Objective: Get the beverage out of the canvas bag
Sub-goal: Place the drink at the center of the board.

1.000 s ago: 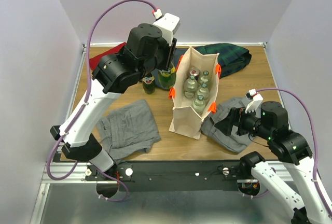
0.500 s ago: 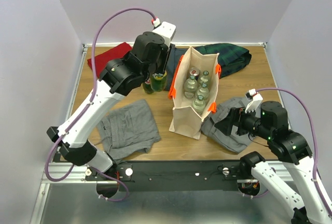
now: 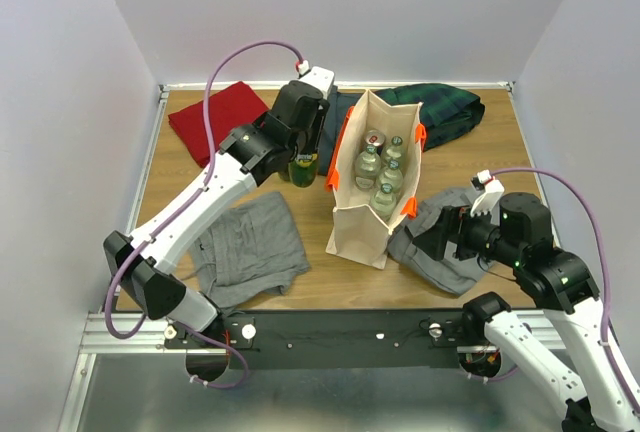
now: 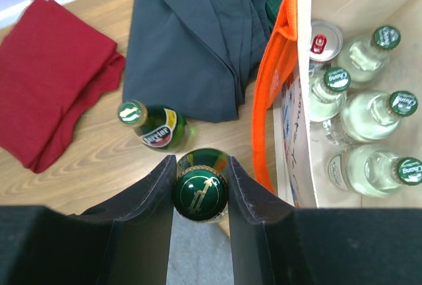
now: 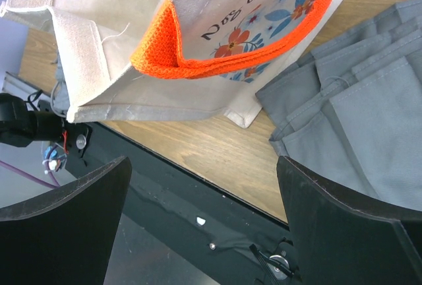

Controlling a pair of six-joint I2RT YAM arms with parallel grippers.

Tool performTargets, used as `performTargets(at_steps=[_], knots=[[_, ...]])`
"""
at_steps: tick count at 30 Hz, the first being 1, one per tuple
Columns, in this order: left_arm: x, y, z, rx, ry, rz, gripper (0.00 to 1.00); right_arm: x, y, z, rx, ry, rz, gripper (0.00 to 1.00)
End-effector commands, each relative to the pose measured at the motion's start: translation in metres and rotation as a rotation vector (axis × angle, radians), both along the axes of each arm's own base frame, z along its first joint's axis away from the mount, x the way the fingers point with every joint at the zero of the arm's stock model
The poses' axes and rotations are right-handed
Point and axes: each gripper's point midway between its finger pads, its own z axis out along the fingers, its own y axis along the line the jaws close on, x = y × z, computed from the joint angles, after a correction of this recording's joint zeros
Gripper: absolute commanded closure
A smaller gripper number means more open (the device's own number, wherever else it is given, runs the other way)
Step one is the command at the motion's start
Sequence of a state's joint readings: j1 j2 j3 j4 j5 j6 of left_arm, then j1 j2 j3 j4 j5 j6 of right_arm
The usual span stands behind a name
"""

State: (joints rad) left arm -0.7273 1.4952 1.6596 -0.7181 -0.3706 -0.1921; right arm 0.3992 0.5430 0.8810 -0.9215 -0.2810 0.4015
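Top external view: one tall boxy beige canvas bag [image 3: 358,222] with short orange webbing handles, upright on the wooden table [image 3: 170,182], mouth open.

Inside the bag, counted: four clear glass bottles [image 3: 384,192] with green caps, and one silver can [image 3: 374,139] with a red tab. All are upright and packed close.

Outside, just left of the bag: two dark green glass bottles.
- The dark green bottle with a green-and-gold crown cap [image 4: 200,194] is pinched at the neck by the left pincer [image 4: 201,166], fingers closed against both sides. Cannot tell whether its base touches the table.
- The dark green bottle with a red-and-yellow label [image 4: 158,130] stands free just beyond it, farther from the bag.

Cloths, five, all soft and lying flat:
- Red folded cloth [image 3: 215,117], far left of the bag.
- Slate-grey woven garment [image 4: 191,47], against the bag's left rear side.
- Dark green plaid cloth [image 3: 445,112], behind the bag.
- Grey knit garment [image 3: 250,247], near left of the bag.
- Grey pocketed garment [image 5: 343,100], right of the bag and meeting its near corner.

The right pincer [image 5: 204,192] is spread wide and empty, hanging just right of the bag's lower near corner, over the pocketed garment.
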Motion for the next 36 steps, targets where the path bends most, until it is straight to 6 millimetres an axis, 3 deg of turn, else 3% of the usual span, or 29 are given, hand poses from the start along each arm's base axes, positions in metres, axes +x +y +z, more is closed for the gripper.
performTargets(at_steps=[1,28,36], knots=[[0.014,-0.008,0.058,-0.198,-0.198,0.011,1.0,0.003,-0.002,-0.007,-0.013,0.015,-0.024,0.0],[0.053,-0.035,-0.031,-0.261,-0.173,0.006,1.0,0.008,-0.009,-0.008,-0.023,0.019,-0.081,0.0],[0.064,-0.034,-0.043,-0.241,-0.17,0.028,1.0,0.009,-0.01,-0.007,-0.025,0.014,-0.092,0.0]])
